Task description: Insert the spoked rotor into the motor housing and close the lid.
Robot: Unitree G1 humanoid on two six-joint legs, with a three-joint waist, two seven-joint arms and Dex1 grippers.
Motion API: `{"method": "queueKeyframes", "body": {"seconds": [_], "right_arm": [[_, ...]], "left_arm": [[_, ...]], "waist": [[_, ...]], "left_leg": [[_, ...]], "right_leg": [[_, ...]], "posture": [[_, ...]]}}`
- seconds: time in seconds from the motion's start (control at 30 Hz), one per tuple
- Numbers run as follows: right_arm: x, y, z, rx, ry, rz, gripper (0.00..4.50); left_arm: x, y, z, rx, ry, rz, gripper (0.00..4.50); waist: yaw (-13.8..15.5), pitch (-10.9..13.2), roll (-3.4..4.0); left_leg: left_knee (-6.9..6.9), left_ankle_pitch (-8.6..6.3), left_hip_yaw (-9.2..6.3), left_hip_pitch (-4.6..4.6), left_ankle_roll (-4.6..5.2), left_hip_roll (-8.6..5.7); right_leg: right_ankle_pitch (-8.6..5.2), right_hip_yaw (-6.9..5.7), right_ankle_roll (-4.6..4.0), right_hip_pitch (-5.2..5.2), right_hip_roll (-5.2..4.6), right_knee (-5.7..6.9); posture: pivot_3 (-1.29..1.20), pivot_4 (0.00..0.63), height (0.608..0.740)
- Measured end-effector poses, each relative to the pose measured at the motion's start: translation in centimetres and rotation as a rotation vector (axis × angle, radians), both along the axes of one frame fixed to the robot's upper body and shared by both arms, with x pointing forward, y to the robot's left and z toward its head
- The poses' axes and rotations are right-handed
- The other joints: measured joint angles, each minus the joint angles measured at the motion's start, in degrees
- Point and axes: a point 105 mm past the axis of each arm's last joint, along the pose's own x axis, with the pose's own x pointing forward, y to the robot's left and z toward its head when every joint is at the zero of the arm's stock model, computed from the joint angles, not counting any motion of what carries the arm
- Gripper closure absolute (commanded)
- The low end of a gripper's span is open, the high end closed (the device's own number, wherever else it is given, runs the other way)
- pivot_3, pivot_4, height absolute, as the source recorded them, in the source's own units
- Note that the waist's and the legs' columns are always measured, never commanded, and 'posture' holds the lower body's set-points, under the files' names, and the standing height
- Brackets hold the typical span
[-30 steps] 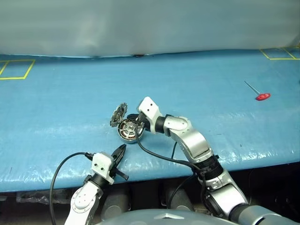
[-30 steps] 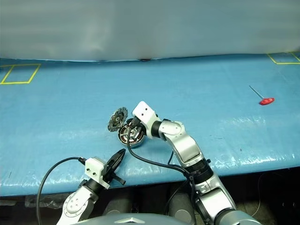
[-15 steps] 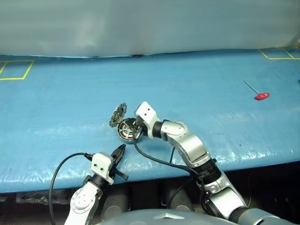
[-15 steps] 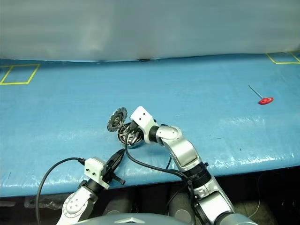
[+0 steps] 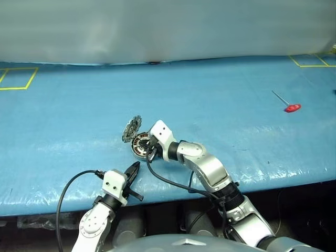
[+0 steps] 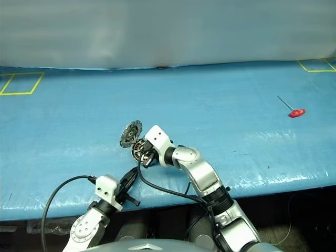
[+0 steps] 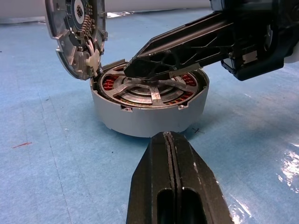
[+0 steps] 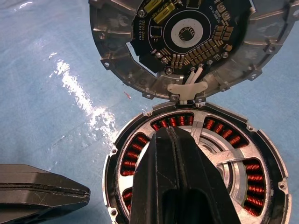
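Since a second ago the right gripper point(image 8: 174, 140) has sunk and drawn back a little, so its closed tips now rest down on the rotor inside the housing; nothing else has shifted. Farthest left, the left gripper point(image 7: 169, 140) hovers near the front edge of the tabletop point(image 5: 63, 115), fingers pressed together and empty, pointing at the housing from a short way off. Next comes the lid point(image 5: 132, 128), standing tilted on edge, open and leaning away, joined to the housing's far rim by a small white piece with thin wires; its inner face shows a dark circuit board and jagged ribs. Just beside it, touching, sits the housing point(image 7: 140, 122), a grey metal cup flat on the tabletop with red-copper windings around the ring. The rotor point(image 7: 149, 91) lies inside it, silvery spokes visible, seemingly seated or nearly so. All three parts look like stiff, fairly dense metal, so they should not flex, yet smooth sides may slip between narrow fingers. The windings, wires and board look fragile, so I would keep fingertips off them. The lid is best pushed or pinched at its outer rim and swung down gently, as its link looks delicate. Far right, a red-handled tool point(image 5: 290, 104) lies well apart.
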Motion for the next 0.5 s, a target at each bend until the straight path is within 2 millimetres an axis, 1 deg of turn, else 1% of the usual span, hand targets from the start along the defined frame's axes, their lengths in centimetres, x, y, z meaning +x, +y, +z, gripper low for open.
{"method": "queueKeyframes", "body": {"seconds": [0.1,0.23,0.4,0.5], "right_arm": [[-0.3,0.0,0.1,0.012,0.014,0.023,4.48],[-1.3,0.0,0.1,0.035,0.066,0.073,4.48],[-1.6,0.2,1.6,0.07,0.028,0.097,4.48],[-1.6,-0.1,3.2,0.101,-0.013,0.106,4.48]], "left_arm": [[0.0,0.0,0.0,0.0,0.002,-0.002,4.5],[-0.1,0.0,0.0,-0.001,0.003,-0.004,4.5],[0.3,-0.1,0.2,0.0,-0.011,-0.006,4.5],[0.3,-0.1,0.3,0.0,-0.013,-0.006,4.5]], "waist": [[0.01,0.0,0.0],[0.04,0.01,0.01],[0.04,0.01,0.0],[0.08,0.01,0.0]], "left_leg": [[0.0,0.0,0.0,0.0,0.0,0.0],[0.0,0.0,-0.01,-0.03,0.0,0.0],[0.0,0.0,-0.02,-0.04,0.0,0.0],[0.0,0.0,-0.02,-0.06,0.01,-0.01]], "right_leg": [[0.0,0.0,0.0,0.0,0.0,0.0],[0.0,0.0,-0.01,-0.02,-0.01,-0.01],[-0.01,-0.01,0.0,-0.02,-0.01,-0.01],[0.0,-0.01,0.0,-0.02,-0.02,-0.03]], "posture": [[0.0,0.15,0.74],[0.0,0.15,0.74],[0.0,0.15,0.74],[0.0,0.15,0.74]]}}
